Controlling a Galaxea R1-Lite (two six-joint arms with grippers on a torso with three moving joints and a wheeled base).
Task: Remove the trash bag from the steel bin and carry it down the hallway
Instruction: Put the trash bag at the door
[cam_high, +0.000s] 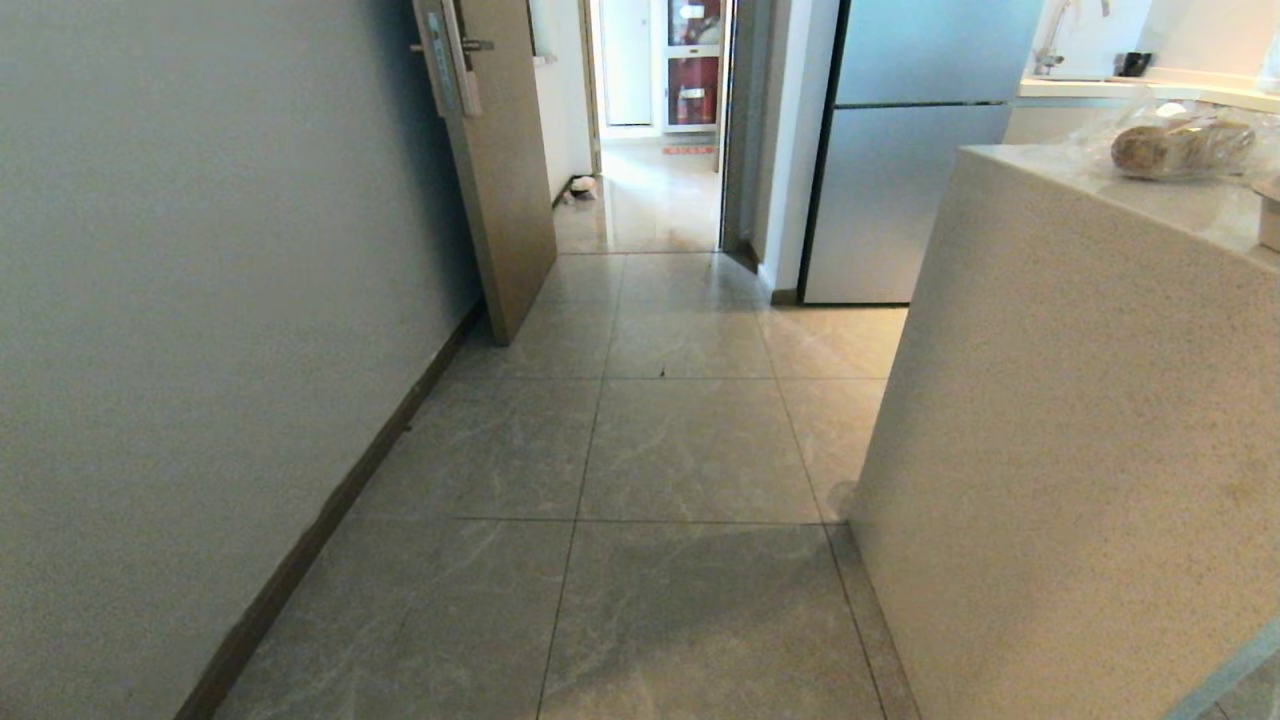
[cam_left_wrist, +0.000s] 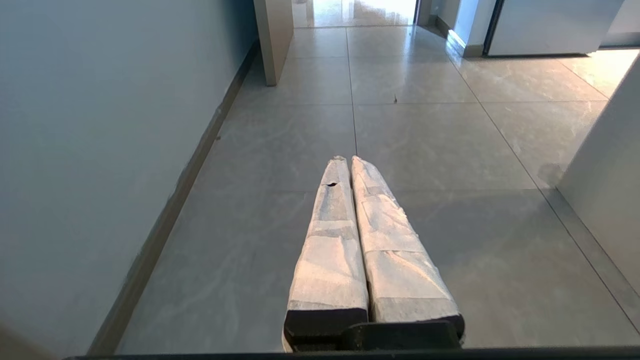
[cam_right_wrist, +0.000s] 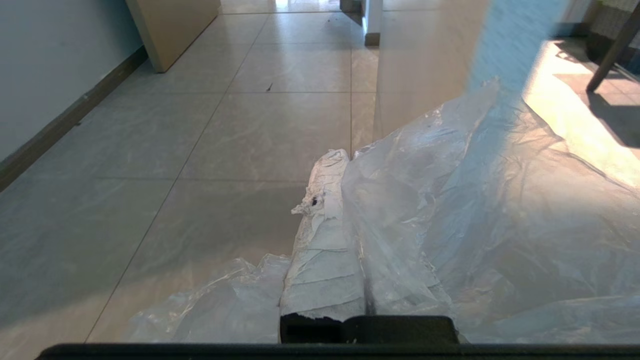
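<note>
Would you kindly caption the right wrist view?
Right gripper shut on the clear trash bag above the hallway tiles.

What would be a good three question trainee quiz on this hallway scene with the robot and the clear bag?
1. True or false: the steel bin is in view.
2. Which gripper holds the clear trash bag? A) left gripper B) right gripper
3. Fill in: past the open wooden door, the ____ stands beside the stone counter.

Key:
1. False; hallway floor, wall and counter show, but no bin.
2. B; its jaws are shut on the bag, while the left jaws are shut on nothing.
3. Fridge.
</note>
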